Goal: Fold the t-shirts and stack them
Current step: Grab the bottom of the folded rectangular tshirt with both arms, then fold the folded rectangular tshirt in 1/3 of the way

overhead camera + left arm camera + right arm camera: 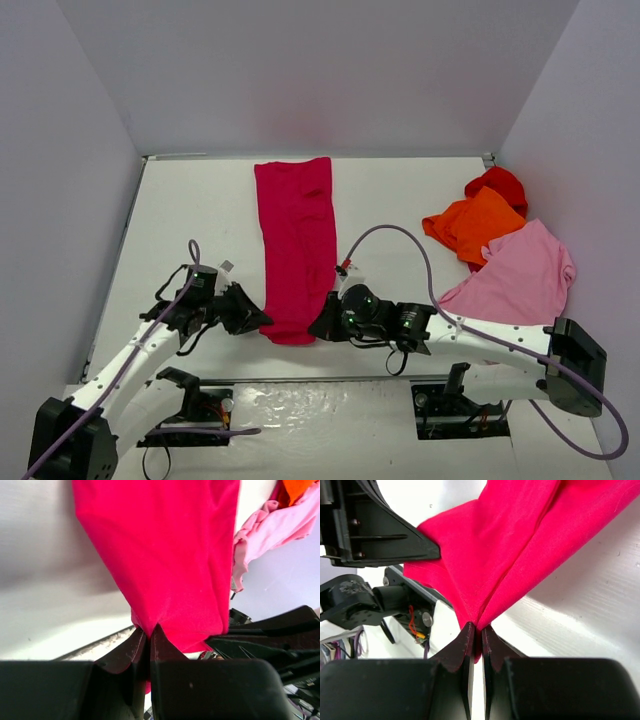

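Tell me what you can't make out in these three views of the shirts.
- Bright red t-shirt, top view: partly covered by the orange t-shirt, so its shape is unclear.
- Light pink t-shirt, top view: near edge hidden by the right arm.
- Crimson t-shirt, both wrist views: far end cut off by the frame.
- Its near corners, top view: covered by the left gripper and right gripper.

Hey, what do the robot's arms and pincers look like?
White links, black joints and bases on the left arm and right arm. A lilac cable runs along each. The left pincer and right pincer are black, with two wedge-shaped fingers.
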`<action>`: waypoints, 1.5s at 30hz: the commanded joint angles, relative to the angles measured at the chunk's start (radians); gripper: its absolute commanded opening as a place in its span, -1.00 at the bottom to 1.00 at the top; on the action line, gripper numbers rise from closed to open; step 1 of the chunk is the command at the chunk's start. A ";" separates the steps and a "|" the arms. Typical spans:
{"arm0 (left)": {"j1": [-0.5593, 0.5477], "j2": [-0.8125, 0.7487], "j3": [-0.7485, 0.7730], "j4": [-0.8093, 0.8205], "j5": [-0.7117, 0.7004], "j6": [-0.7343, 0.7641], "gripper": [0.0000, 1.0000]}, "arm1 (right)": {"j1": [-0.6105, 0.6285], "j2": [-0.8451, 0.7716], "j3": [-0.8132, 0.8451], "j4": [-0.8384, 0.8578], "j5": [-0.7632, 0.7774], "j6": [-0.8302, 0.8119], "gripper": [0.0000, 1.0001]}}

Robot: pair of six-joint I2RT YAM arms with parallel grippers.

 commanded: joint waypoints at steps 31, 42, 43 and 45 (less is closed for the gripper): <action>0.005 0.213 0.430 -0.171 -0.273 0.245 -1.00 | -0.065 0.205 0.291 -0.120 0.567 -0.427 -1.00; 0.006 0.544 0.576 -0.028 -0.259 0.290 -1.00 | -0.217 0.409 0.353 0.067 0.456 -0.533 -1.00; 0.006 0.572 0.588 -0.013 -0.256 0.290 -1.00 | -0.229 0.421 0.350 0.094 0.438 -0.537 -1.00; 0.006 0.617 0.606 0.018 -0.253 0.288 -1.00 | -0.255 0.453 0.352 0.118 0.418 -0.537 -1.00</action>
